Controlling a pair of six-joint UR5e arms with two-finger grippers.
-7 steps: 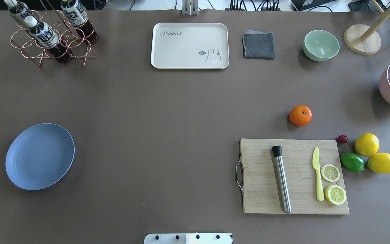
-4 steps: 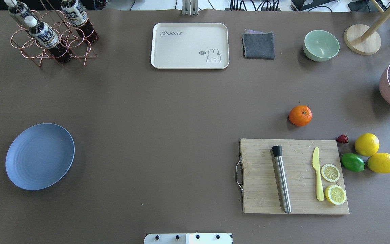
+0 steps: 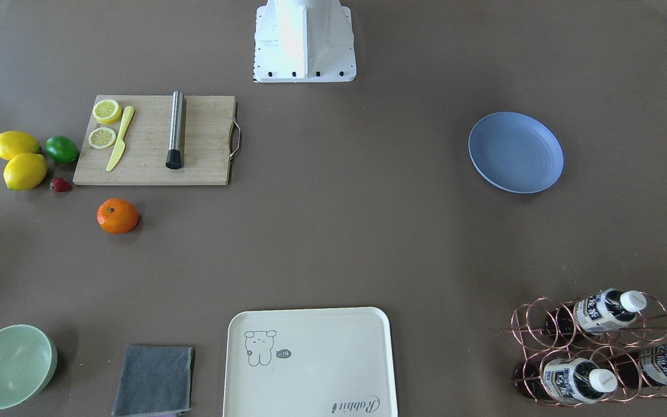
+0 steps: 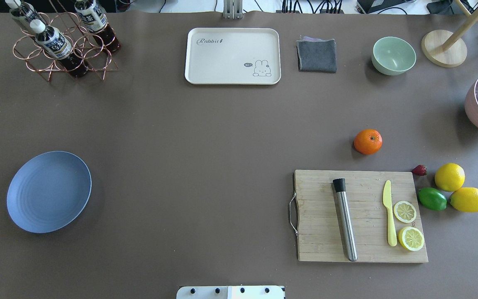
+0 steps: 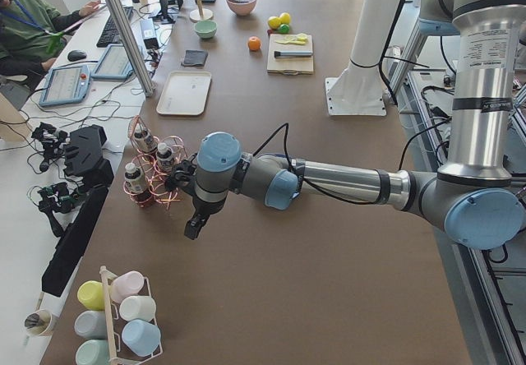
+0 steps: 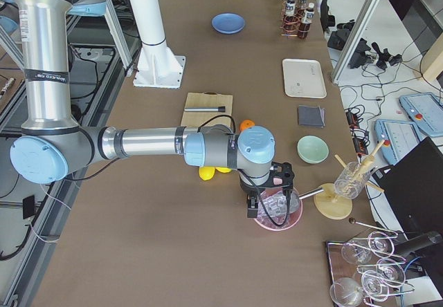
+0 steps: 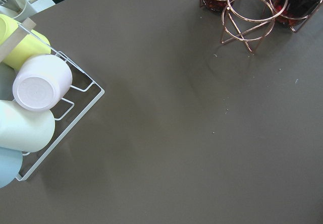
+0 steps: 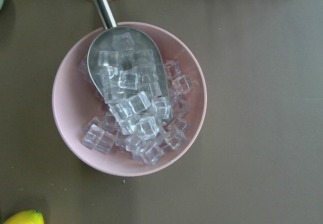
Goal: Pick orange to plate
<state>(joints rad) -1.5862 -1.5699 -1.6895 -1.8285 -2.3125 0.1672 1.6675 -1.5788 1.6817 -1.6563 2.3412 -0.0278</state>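
The orange (image 4: 368,141) sits on the brown table just beyond the cutting board, on the right half of the overhead view, and it also shows in the front-facing view (image 3: 117,216). Far across on the left lies the blue-lavender plate (image 4: 49,191), with nothing on it. Neither arm reaches into the overhead view. The left gripper (image 5: 191,230) hangs over the table's left part, beside the bottle rack. The right gripper (image 6: 253,209) hovers over a pink bowl of ice. Both show only in the side views, and both are open.
A cutting board (image 4: 361,216) holds a steel muddler, a yellow knife and lemon slices. Two lemons (image 4: 449,177), a lime (image 4: 432,199) and a strawberry (image 4: 419,170) lie to its right. At the back are a cream tray (image 4: 232,56), a grey cloth, a green bowl (image 4: 393,55) and a bottle rack (image 4: 62,41).
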